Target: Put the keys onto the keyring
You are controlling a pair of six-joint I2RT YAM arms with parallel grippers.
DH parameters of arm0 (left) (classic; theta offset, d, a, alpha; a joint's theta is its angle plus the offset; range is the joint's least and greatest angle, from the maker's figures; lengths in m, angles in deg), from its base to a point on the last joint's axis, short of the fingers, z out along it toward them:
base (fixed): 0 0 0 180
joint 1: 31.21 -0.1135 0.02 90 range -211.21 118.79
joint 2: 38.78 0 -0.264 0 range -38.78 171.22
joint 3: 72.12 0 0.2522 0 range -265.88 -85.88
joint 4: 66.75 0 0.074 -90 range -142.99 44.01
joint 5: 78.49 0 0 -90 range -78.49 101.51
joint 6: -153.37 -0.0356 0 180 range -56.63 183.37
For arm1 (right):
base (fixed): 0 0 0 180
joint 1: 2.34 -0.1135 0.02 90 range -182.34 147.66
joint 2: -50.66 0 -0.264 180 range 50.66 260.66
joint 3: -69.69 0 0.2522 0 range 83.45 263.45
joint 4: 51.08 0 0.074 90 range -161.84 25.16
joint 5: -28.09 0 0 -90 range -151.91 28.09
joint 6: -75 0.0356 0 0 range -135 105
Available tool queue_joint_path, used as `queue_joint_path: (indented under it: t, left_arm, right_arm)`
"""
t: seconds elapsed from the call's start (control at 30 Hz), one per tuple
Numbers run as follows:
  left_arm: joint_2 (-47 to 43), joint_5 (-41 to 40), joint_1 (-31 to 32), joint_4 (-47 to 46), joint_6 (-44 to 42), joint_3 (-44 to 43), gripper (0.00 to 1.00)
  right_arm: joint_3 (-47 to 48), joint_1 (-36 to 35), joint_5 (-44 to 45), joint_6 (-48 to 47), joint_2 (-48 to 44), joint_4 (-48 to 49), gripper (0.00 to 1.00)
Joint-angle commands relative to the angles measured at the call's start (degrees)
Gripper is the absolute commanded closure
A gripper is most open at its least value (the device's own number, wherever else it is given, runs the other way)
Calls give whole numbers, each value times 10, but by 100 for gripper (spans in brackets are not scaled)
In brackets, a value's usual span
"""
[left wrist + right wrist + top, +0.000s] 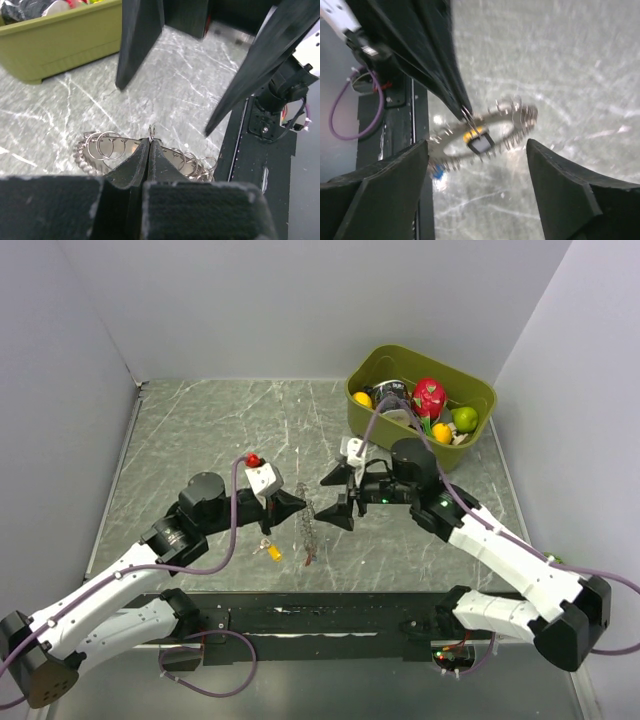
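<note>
Firmly around keyring (308,528): left pincer (299,502)

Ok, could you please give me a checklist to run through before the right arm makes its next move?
1. Left gripper shut on the keyring wire: ok.
2. Right gripper open and empty: ok.
3. Keyring framed between the right fingers in the right wrist view: ok.
4. Yellow key on the keyring: not ok; it lies on the table beside the left arm.
5. Keyring's lower edge clear of the table: cannot tell.
</note>
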Motion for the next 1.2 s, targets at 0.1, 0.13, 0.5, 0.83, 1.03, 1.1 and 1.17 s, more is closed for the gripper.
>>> queue_joint_path:
  t: [0.1, 0.13, 0.5, 0.83, 1.03, 1.1, 1.17]
  left_arm:
    - [-31, 56, 2, -130, -13, 38, 99]
    - [-34, 57, 3, -152, -13, 44, 99]
    - [-67, 87, 3, -216, -13, 83, 99]
    - [-71, 100, 3, -218, -13, 75, 99]
    - [-72, 104, 2, -226, -6, 75, 99]
    - [-72, 105, 3, -227, -5, 74, 99]
    - [-74, 102, 2, -215, -7, 71, 99]
  right_arm:
    - [-5, 6, -84, 9, -41, 88, 16]
    - [-3, 6, -92, 11, -39, 91, 18]
    - [11, 6, -141, 9, -8, 82, 43]
    - [7, 6, -149, 26, 3, 97, 59]
    - [16, 6, -165, 39, 17, 106, 89]
    - [21, 6, -167, 38, 20, 102, 100]
    - [21, 6, -165, 37, 18, 102, 100]
